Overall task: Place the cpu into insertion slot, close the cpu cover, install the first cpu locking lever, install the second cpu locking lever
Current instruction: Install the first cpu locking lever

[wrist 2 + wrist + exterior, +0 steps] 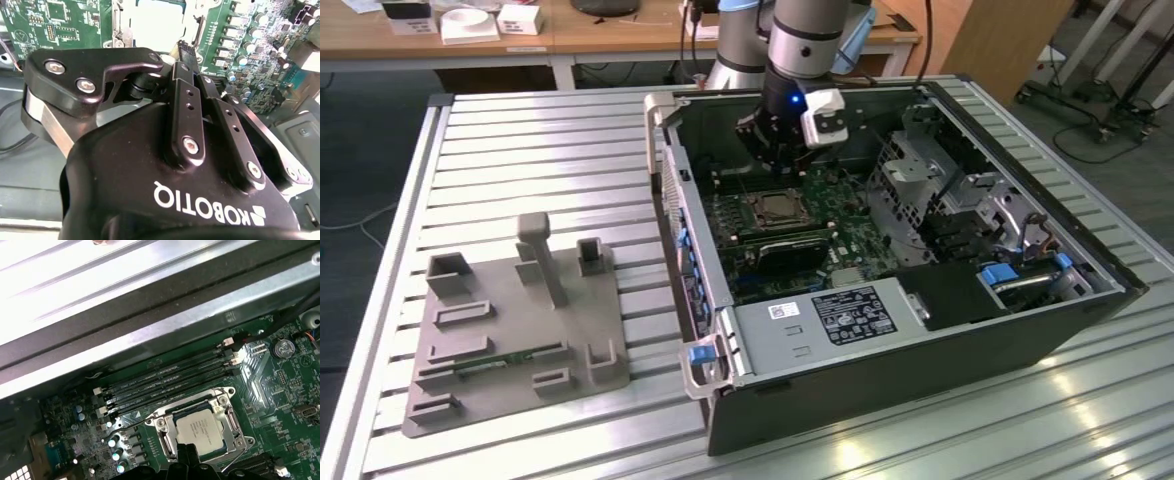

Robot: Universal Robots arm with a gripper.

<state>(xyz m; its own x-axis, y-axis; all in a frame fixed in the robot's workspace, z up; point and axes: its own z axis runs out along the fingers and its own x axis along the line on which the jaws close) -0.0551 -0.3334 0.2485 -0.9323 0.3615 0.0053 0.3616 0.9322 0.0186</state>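
cpu (200, 429) flat, face up (square)

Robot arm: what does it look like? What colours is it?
The arm is a round silver-grey tube with a small blue light and a white box near its wrist. The gripper is glossy black, with silver screws and white lettering.

This looks like a robot lab. A robot arm (807, 40) reaches into an open computer case (894, 375) on a ribbed metal table (534, 150). A wooden table (587, 38) with small boxes (470, 25) stands at upper left.
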